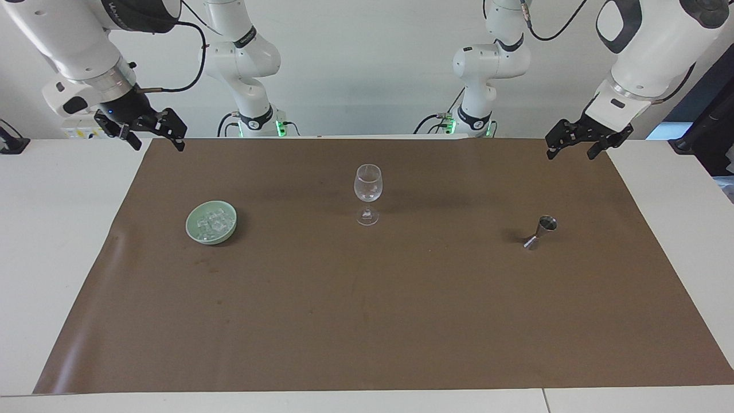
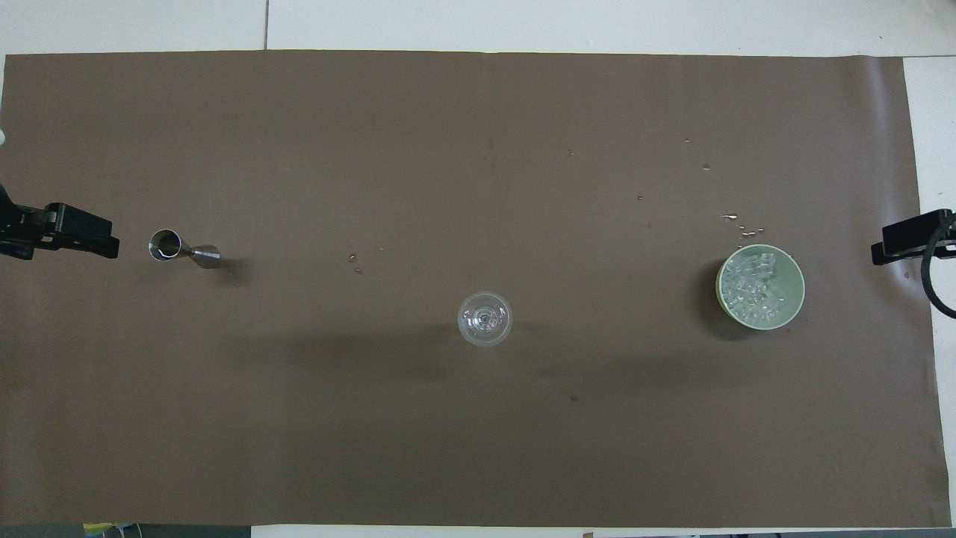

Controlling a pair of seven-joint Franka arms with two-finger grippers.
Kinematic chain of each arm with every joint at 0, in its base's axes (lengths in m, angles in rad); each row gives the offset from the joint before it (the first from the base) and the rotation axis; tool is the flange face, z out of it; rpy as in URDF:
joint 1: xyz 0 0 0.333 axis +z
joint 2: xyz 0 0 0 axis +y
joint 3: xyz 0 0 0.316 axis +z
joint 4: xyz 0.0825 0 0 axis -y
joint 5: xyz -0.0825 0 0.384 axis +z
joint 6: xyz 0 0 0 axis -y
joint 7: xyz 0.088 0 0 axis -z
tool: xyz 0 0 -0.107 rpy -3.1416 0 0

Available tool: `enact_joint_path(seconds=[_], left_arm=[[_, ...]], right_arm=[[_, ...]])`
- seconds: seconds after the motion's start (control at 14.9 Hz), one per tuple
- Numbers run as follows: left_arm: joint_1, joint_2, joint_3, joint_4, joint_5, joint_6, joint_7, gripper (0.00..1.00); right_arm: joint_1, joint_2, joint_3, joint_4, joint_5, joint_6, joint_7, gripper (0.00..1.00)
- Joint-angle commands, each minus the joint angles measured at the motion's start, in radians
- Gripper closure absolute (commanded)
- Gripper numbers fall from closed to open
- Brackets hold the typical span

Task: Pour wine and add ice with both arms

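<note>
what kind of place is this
Probably a robotics lab set up as a drinks test bench: two arms bolted at a white table, a brown mat over it, with only a wine glass, jigger and bowl of ice.

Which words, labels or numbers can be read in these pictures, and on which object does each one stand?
Right arm: white lettering on its dark upper joint panel, cut off and too blurred to read.
Both arm bases: a small round mark on the dark band, too small to read.
Wine glass, green bowl, metal jigger: none.
</note>
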Motion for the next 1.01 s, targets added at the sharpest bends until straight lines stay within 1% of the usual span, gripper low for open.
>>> enact_joint_path(seconds=[0.0,0.13,0.2,0.27,0.4,0.47,0.54,0.67,0.74,0.81,0.94], left_arm=[[0.037,0.021,0.013,-0.008,-0.078,0.008,-0.196,0.0],[0.073,0.04,0.013,-0.017,-0.125,0.023,-0.435,0.0],[0.094,0.056,0.013,-0.014,-0.175,0.04,-0.55,0.0],[0.124,0.096,0.016,-0.007,-0.232,0.04,-0.629,0.0],[0.135,0.151,0.016,0.003,-0.281,0.049,-0.785,0.0],[0.161,0.182,0.017,0.012,-0.322,0.07,-0.858,0.0],[0.193,0.196,0.017,0.019,-0.362,0.098,-0.908,0.0],[0.235,0.256,0.02,0.027,-0.437,0.115,-0.965,0.0],[0.246,0.279,0.027,0.024,-0.464,0.15,-1.001,0.0],[0.264,0.285,0.027,0.01,-0.479,0.201,-1.041,0.0],[0.277,0.314,0.025,-0.003,-0.507,0.218,-1.061,0.0]], right_arm=[[-0.011,-0.019,0.007,-0.019,0.003,-0.003,0.011,0.0],[-0.011,-0.019,0.007,-0.019,0.003,-0.005,0.011,0.0],[-0.011,-0.019,0.007,-0.019,0.003,-0.005,0.011,0.0],[-0.011,-0.019,0.007,-0.019,0.002,-0.005,0.011,0.0],[-0.011,-0.019,0.007,-0.019,0.003,-0.005,0.011,0.0],[-0.011,-0.019,0.007,-0.019,0.003,-0.005,0.011,0.0],[-0.011,-0.019,0.007,-0.019,0.003,-0.005,0.011,0.0],[-0.011,-0.019,0.007,-0.019,0.003,-0.005,0.011,0.0],[-0.011,-0.019,0.007,-0.019,0.002,-0.003,0.011,0.0],[-0.011,-0.019,0.007,-0.019,0.003,-0.005,0.011,0.0],[-0.011,-0.019,0.007,-0.019,0.003,-0.005,0.011,0.0]])
